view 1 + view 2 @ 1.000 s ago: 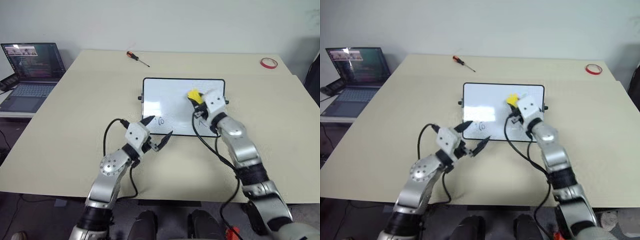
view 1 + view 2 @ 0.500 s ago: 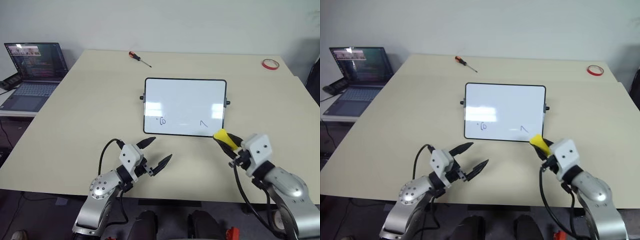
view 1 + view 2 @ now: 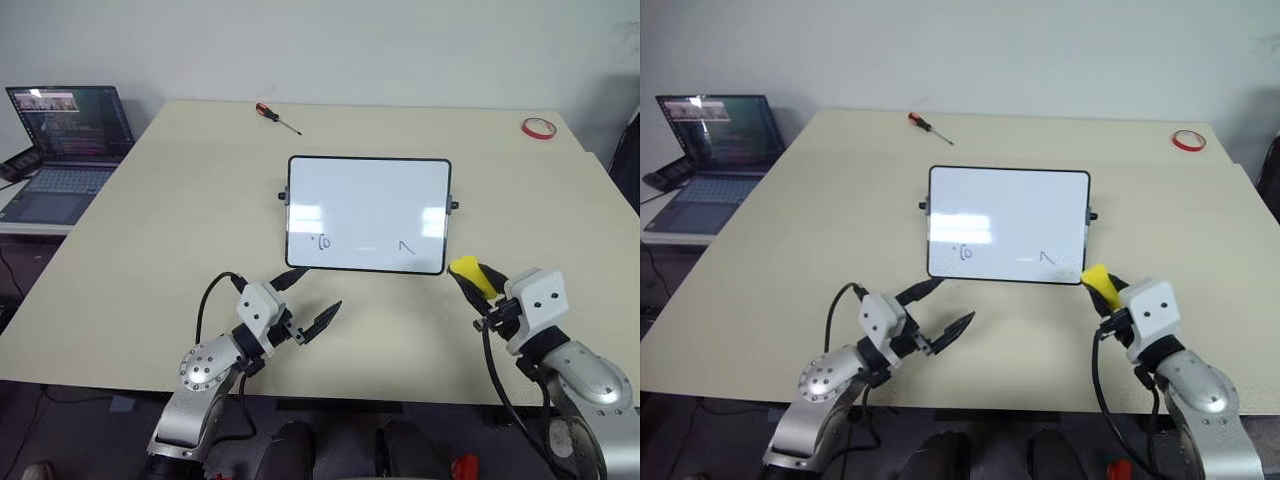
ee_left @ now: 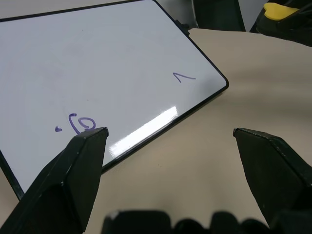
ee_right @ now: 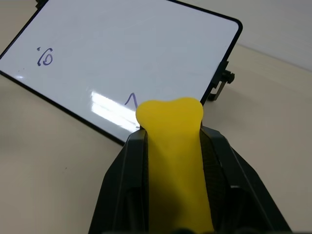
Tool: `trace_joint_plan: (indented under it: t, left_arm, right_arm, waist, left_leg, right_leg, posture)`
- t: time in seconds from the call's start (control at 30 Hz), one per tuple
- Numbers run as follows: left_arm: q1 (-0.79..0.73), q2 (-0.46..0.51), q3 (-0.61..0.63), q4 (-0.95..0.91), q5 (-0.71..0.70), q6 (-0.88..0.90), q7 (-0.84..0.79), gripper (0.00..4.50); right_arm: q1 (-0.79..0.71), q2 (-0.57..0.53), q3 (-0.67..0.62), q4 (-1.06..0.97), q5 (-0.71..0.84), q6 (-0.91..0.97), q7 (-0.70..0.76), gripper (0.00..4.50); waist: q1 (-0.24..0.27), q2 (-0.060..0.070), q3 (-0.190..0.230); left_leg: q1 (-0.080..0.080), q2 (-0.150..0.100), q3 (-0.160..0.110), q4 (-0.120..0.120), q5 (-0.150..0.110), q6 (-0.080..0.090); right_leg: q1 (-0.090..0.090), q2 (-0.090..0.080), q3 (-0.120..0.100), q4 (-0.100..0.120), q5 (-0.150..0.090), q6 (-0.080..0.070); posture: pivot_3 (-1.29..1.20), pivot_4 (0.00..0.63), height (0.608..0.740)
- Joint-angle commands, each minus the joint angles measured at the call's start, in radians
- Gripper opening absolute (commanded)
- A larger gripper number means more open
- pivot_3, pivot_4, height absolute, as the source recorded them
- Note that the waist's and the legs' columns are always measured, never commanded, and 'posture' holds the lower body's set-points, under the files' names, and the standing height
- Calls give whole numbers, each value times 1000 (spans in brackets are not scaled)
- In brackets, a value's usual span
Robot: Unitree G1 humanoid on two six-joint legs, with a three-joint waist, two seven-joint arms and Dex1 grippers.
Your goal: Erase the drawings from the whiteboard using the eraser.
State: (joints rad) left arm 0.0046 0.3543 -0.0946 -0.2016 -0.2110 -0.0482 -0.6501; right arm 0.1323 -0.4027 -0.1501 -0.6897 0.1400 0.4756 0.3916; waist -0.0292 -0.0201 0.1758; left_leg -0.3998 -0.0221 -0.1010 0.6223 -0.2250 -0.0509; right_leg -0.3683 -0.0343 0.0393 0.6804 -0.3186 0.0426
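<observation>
right gripper (image 3: 478,283) pinching the eraser (image 3: 470,275), hanging just off the whiteboard (image 3: 367,213) near-right corner | drawings (image 3: 322,241) sit along the board's near edge | left gripper (image 3: 308,301) spread wide, empty, just short of that edge

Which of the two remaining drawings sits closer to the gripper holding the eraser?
The small caret-like stroke, near the whiteboard's front right corner; the loop-shaped squiggle lies toward the front left, farther from the right gripper.
</observation>
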Motion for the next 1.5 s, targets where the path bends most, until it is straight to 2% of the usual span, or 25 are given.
trace_joint_plan:
  t: [0.03, 0.43, 0.7, 1.13, 1.5]
  left_arm:
    - [-42, -8, 7, 9, 22, -20, 24, 4500]
    - [-123, -18, -14, -54, 32, 71, 63, 4500]
    - [-108, -3, -3, -103, 27, 108, 73, 4500]
    - [-88, -4, -6, -58, 38, 53, 70, 4500]
    - [-86, -9, -12, -30, 36, 31, 68, 4500]
  right_arm:
    - [-59, 1, 24, 53, -28, -45, -24, 1112]
    - [-351, 32, 261, 452, -188, -277, -23, 1112]
    - [-438, 26, 301, 598, -246, -333, -22, 1112]
    - [-441, 6, 316, 627, -298, -236, -5, 1112]
    - [-302, -109, 282, 530, -297, -87, 61, 1112]
  waist:
    - [0, 0, 0]
    - [-2, 0, 0]
    - [-1, 0, 0]
    - [-1, 0, 0]
    - [3, -1, -1]
  left_leg:
    - [0, 0, 0, 0, 0, 0]
    - [0, 0, 1, 1, 0, 0]
    - [0, 0, 1, 1, 0, 0]
    - [0, 0, 1, 3, 0, 0]
    - [3, 0, -3, 5, 0, 0]
  right_leg:
    - [0, 0, 0, 0, 0, 0]
    - [-1, 5, 0, 1, 0, 0]
    - [-1, 4, 1, 1, 1, 0]
    - [1, 5, 1, 2, 2, 1]
    - [7, 4, 0, 0, 2, 1]
  posture:
    - [0, 150, 740]
    - [0, 150, 740]
    - [0, 150, 740]
    - [0, 150, 740]
    - [0, 150, 740]
